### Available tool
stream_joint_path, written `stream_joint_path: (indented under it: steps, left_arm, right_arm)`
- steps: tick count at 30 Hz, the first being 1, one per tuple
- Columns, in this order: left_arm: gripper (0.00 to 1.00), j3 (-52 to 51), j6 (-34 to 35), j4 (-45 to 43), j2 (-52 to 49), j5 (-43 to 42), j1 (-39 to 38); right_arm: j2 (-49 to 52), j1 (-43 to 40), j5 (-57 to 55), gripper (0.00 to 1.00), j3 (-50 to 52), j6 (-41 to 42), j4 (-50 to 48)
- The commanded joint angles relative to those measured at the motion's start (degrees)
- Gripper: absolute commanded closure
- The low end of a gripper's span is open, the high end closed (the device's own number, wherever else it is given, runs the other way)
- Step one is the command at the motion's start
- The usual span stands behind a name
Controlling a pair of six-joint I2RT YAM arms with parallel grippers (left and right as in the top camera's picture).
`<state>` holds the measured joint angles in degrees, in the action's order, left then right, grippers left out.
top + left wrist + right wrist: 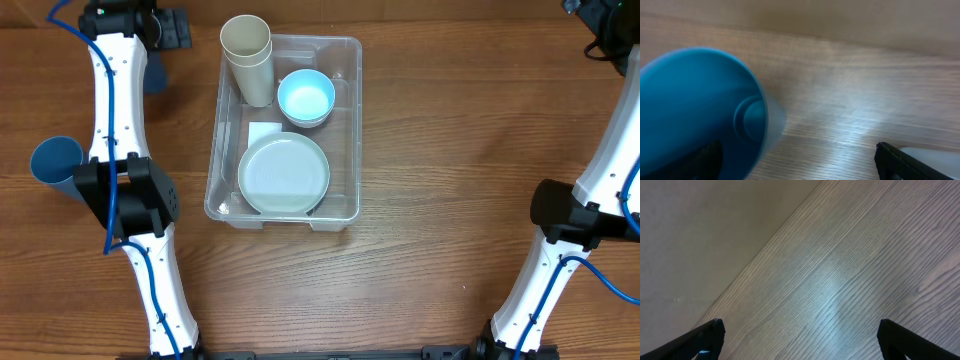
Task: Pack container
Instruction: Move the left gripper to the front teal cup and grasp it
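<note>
Left gripper [797, 152] gapes wide and empty by a blue cup [695, 110], right gripper [800, 327] open and empty too, so we reckon the container [350, 130] is mostly packed, that cup pending.

Clear glossy plastic container [345, 120] on matt wood-grain table [440, 130].

Pale green plate [284, 174] lies flat; light-blue bowl [306, 98] just behind it, beige nested cups [248, 60] behind its left edge, next to bowl. Blue cup [55, 162] on wood table [430, 120], well left of plate; orientation unclear.
</note>
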<state>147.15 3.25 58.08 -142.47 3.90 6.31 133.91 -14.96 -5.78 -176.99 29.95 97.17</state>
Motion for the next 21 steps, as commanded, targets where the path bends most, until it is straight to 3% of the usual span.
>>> stream_joint_path:
  steps: [1, 3, 5, 6, 9, 16, 21]
  left_arm:
    - [0.03, 0.2, 1.3, -0.5, -0.6, 0.6, 0.2]
    - [0.08, 0.2, 1.3, -0.6, -0.6, 0.5, 0.2]
    - [0.38, 0.2, 1.3, -0.8, -0.6, 0.5, 0.2]
    - [0.63, 0.2, 1.3, -0.7, -0.6, 0.5, 0.2]
    - [0.96, 0.2, 1.6, -0.4, -0.6, 0.5, 0.2]
    - [0.96, 3.2, 1.9, 8.2, 4.6, 0.6, 0.1]
    - [0.96, 3.5, 2.1, 14.1, 17.6, 0.4, 0.0]
  right_arm:
    - [-0.5, 0.0, -0.2, 0.0, -0.3, -0.2, -0.1]
    - [-0.5, 0.0, -0.2, 0.0, -0.3, -0.2, -0.1]
    - [-0.5, 0.0, -0.2, 0.0, -0.3, -0.2, -0.1]
    - [-0.5, 0.0, -0.2, 0.0, -0.3, -0.2, -0.1]
    - [-0.5, 0.0, -0.2, 0.0, -0.3, -0.2, -0.1]
    - [-0.5, 0.0, -0.2, 0.0, -0.3, -0.2, -0.2]
    - [-0.5, 0.0, -0.2, 0.0, -0.3, -0.2, -0.1]
